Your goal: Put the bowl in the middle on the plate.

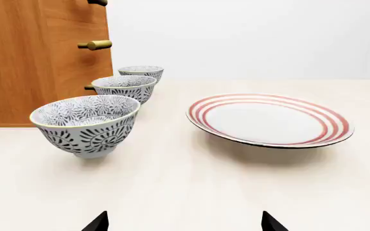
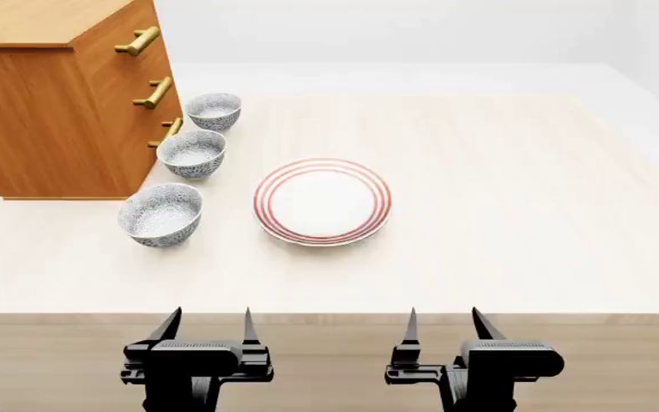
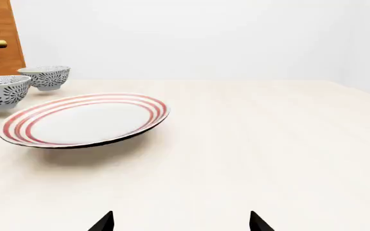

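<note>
Three speckled grey-and-white bowls stand in a row beside the cabinet. The middle bowl (image 2: 192, 153) (image 1: 125, 87) (image 3: 0, 92) sits between a near bowl (image 2: 162, 215) (image 1: 87, 124) and a far bowl (image 2: 213, 111) (image 1: 141, 73) (image 3: 45, 77). The white plate (image 2: 323, 202) (image 1: 270, 120) (image 3: 85, 120) with red rings lies to the right of the bowls. My left gripper (image 2: 207, 323) (image 1: 185, 224) and right gripper (image 2: 444, 323) (image 3: 181, 222) hover open and empty at the table's front edge, well short of bowls and plate.
A wooden drawer cabinet (image 2: 61, 94) (image 1: 37, 57) with brass handles (image 2: 154, 93) stands at the back left, close behind the bowls. The light wood table (image 2: 513, 206) stretches wide to the right of the plate.
</note>
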